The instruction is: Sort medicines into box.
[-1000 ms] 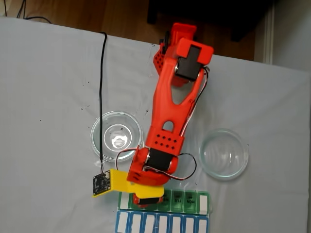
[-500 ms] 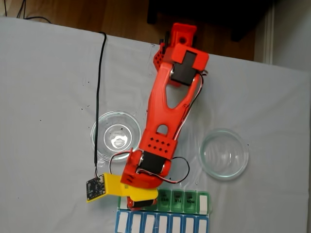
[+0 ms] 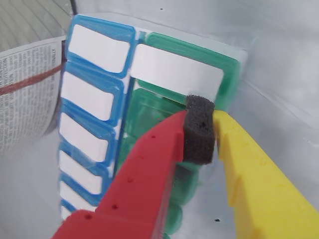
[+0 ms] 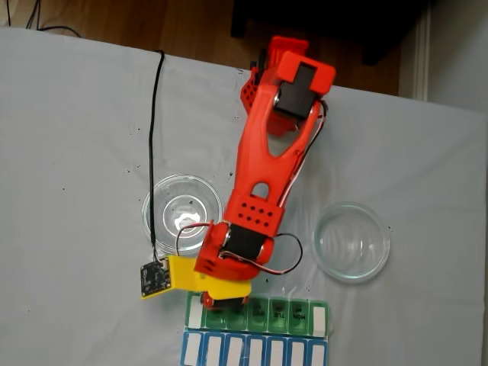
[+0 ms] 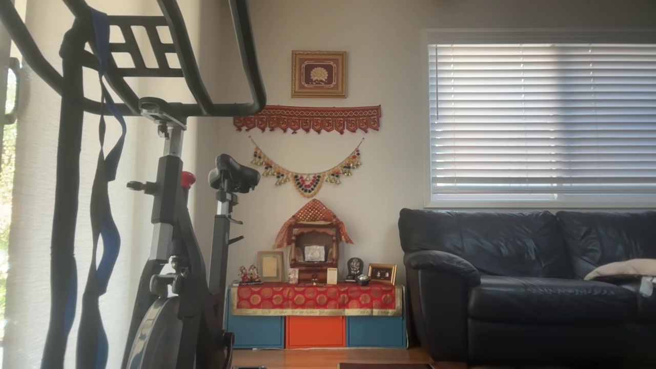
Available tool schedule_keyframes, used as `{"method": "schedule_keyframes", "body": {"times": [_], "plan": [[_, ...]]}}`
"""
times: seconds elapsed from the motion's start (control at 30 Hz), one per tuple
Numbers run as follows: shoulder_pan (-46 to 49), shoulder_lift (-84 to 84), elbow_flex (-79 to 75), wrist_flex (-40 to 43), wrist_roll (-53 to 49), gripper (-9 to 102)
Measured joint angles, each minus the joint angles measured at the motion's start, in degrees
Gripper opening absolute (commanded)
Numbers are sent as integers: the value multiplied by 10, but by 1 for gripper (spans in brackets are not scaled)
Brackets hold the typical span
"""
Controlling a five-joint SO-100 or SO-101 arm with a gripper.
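Note:
The box (image 4: 293, 311) is the green-lidded pill organiser row at the table's near edge. In the wrist view the box (image 3: 230, 67) has a white end compartment at the top and green lids below it. My gripper (image 4: 216, 305) hovers over the left end of the box. In the wrist view the gripper (image 3: 215, 124) is shut: the dark foam pad on the red finger (image 3: 149, 169) presses against the yellow finger (image 3: 254, 184). Nothing shows between them. The medicines are out of view.
A blue-lidded organiser row (image 4: 252, 352) lies just in front of the green one. Two clear glass dishes, one (image 4: 181, 212) left of the arm and one (image 4: 352, 241) right of it, look empty. A black cable (image 4: 156, 137) runs to the wrist camera. Printed paper (image 3: 25, 89) lies beside the blue row.
The wrist has swung left along the green row, from about its third lid to its left end, then drawn back slightly toward the dishes.

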Motion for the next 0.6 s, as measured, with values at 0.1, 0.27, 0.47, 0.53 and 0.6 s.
{"method": "schedule_keyframes", "body": {"times": [0.1,0.27,0.47,0.53,0.6], "plan": [[-2,15,26,-16,0,1],[-10,50,51,-47,2,1],[-14,102,65,-95,27,1],[-14,118,66,-106,35,1],[-11,137,73,-120,42,1]]}}
